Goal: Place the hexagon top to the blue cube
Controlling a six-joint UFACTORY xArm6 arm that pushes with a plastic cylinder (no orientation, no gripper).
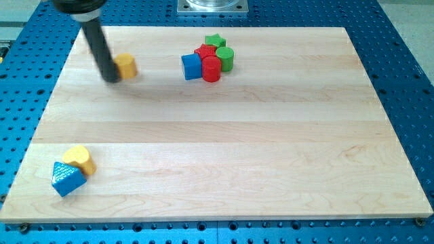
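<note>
The yellow hexagon (126,66) lies near the board's upper left. My tip (110,79) rests right against its left side. The blue cube (192,66) sits to the hexagon's right, at the left of a tight cluster near the view's top centre. The board between hexagon and cube is bare wood.
Touching the blue cube are a red cylinder (211,69) and a red star-like block (205,52), with a green cylinder (225,59) and a green star (215,42) beyond them. A yellow heart (80,159) and a blue triangle (67,179) lie at the lower left. The wooden board (224,149) sits on a blue perforated table.
</note>
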